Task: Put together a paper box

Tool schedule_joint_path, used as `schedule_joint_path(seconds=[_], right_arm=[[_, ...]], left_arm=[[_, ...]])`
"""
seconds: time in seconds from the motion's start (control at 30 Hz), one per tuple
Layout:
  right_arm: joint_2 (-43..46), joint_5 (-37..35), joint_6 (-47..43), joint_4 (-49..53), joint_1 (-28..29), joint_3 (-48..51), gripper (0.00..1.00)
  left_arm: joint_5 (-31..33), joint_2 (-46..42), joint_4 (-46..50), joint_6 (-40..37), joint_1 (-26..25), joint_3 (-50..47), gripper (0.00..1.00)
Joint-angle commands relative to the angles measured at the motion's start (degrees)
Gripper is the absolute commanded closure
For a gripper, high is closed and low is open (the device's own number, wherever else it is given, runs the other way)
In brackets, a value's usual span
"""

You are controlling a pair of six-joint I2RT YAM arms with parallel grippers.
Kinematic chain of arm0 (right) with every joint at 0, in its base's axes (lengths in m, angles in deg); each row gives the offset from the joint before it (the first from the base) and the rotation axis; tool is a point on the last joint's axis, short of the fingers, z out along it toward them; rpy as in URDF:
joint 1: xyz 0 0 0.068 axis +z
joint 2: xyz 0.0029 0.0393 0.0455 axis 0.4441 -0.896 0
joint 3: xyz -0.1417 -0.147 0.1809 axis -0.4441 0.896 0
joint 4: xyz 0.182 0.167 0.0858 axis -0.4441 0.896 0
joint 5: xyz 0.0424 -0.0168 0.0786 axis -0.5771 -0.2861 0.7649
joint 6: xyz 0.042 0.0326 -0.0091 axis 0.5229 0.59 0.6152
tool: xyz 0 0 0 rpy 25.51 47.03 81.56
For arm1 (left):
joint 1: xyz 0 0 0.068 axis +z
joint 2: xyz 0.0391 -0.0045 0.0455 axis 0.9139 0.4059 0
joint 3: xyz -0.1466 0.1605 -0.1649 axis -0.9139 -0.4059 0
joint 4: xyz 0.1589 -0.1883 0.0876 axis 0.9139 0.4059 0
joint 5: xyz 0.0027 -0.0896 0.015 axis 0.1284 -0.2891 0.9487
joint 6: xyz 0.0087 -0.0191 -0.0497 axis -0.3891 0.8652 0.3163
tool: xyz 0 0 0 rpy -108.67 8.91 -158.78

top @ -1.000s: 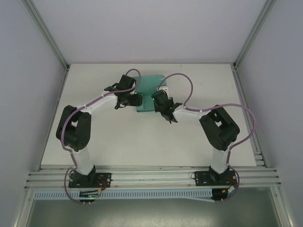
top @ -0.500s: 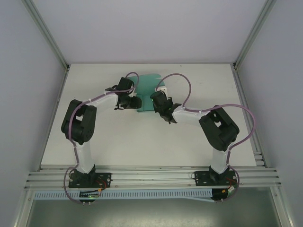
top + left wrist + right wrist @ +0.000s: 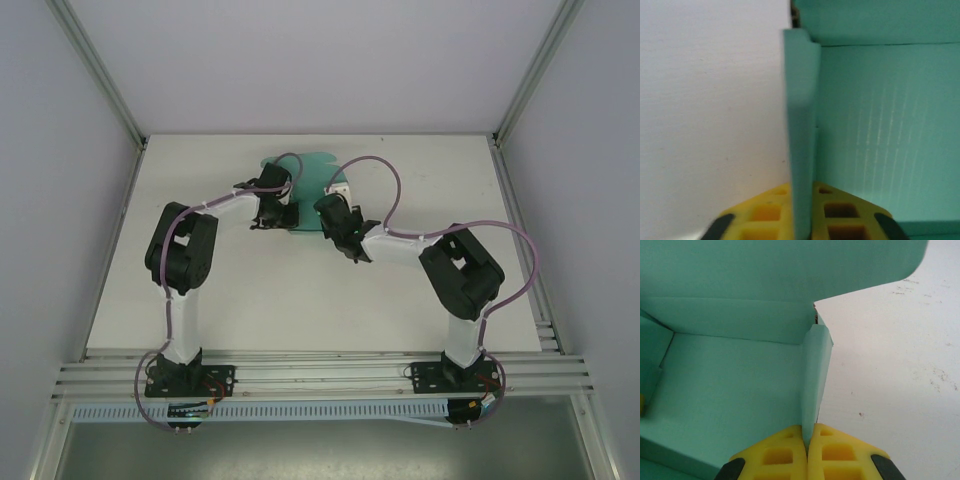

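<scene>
Teal-green card makes up the paper box (image 3: pixel 315 185), which lies toward the far middle of the white surface (image 3: pixel 250 300), between the two arms; it looks partly assembled. The floor panel (image 3: pixel 730 385) lies flat; a back panel is folded up, with a broad lid flap (image 3: pixel 790 265) open above it; a narrow side wall (image 3: pixel 801 100) stands upright on the left and a matching one (image 3: pixel 815 375) on the right. By my reading, what remains is to lock those walls in place, deal with the near side, which I cannot make out clearly, and bring the lid down and tuck it in.

The left tool (image 3: pixel 802 195) is clenched on the left side wall, its yellow pads pressed to either face of the card near the wall's lower end; the right tool (image 3: pixel 806 435) is clenched in the same way on the right side wall. From above, the left tool (image 3: pixel 288 213) sits at the box's left edge and the right tool (image 3: pixel 325 210) at its right edge, so the box floor lies between them.
</scene>
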Motion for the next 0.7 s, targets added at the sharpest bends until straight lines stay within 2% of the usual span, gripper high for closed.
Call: schedule_joint_path(seconds=[0.0,0.1,0.13,0.17,0.27,0.33,0.43,0.53,0.67], right_arm=[[1.34,-2.12,-2.18,-1.48,1.03,-1.84,1.0],[1.73,-2.14,-3.06,-1.75,1.79,-2.11,1.0],[2.1,-2.11,-3.41,-1.9,2.17,-2.3,1.0],[2.69,-1.93,-3.75,-2.01,2.41,-2.54,0.94],[5.39,-1.11,-3.09,-1.85,2.39,-2.8,0.54],[8.18,-0.58,-3.19,-3.14,2.18,-1.57,0.39],[13.77,1.13,-3.29,-5.14,1.36,1.55,0.23],[20.23,1.5,-2.52,-4.74,-0.36,5.17,0.09],[30.11,2.14,4.74,-1.4,-6.79,11.91,0.05]], left_arm=[[9.05,2.86,5.34,-1.04,0.69,0.01,1.0],[16.37,3.14,6.81,-1.25,-0.67,0.97,1.0],[16.06,2.87,6.83,-1.46,-0.81,0.96,1.0],[14.64,1.69,4.7,-1.5,-0.97,-0.43,1.0],[8.83,-3.45,-3.83,-1.56,-0.91,-5.36,1.0],[7.22,-5.76,-6.72,-1.38,-0.92,-6.43,1.0],[3.57,-8.63,-10.47,-0.94,-0.71,-7.69,1.0],[-3.09,-12.12,-16.11,0.47,0.39,-11.16,1.0],[-14.89,-19.94,-29.18,3.69,2.5,-19.74,1.0]])
